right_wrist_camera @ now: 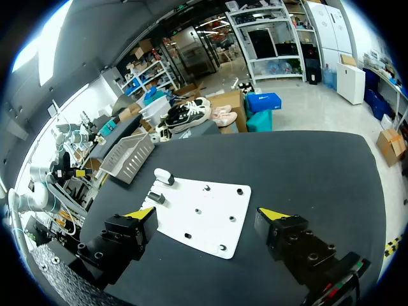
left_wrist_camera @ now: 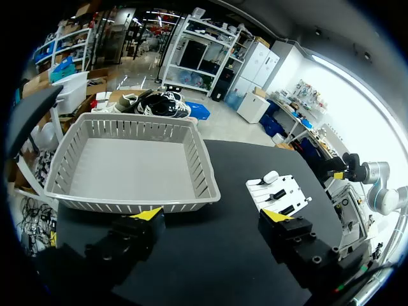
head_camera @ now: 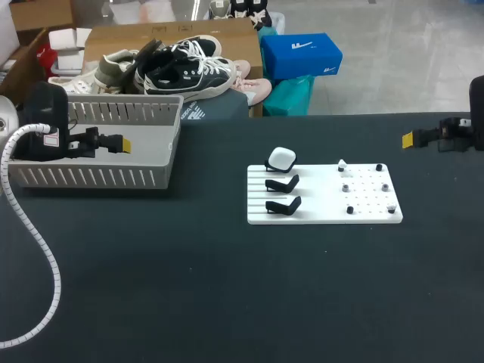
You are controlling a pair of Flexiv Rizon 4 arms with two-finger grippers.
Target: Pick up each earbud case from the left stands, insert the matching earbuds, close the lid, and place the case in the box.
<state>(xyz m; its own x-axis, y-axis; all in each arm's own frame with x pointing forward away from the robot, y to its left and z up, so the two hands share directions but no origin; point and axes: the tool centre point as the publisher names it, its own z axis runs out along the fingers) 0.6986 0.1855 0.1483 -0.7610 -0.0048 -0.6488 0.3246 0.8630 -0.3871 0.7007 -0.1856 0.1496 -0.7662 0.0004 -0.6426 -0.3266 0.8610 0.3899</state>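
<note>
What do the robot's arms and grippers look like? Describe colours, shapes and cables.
Both grippers are black and blocky, each with two fingers ending in yellow wedge tips: left gripper, right gripper. The left arm has a rounded black wrist, with a white ribbed cable looping from it across the table. The right arm shows silver-white rounded links behind a black wrist.

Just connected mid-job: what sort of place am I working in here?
Probably a robot test bench set up for an assembly drill: a black table, a white board of stands and pegs holding one white earbud case, and a grey slatted basket.
</note>
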